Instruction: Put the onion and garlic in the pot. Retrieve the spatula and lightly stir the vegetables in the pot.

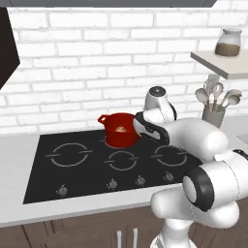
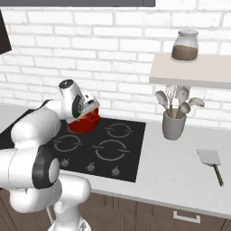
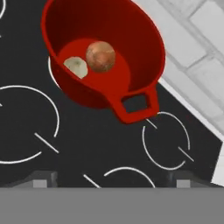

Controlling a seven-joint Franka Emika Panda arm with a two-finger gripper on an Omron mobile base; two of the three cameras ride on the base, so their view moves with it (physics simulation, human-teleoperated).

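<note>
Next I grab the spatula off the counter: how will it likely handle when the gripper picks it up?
The spatula lies flat on the counter, so the fingers likely get little purchase. Its thin handle may slip or twist; the blade end probably dips.

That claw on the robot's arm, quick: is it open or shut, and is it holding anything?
Gripper: open and holding nothing; it hangs above the stove beside the red pot, where the onion and garlic lie.
</note>
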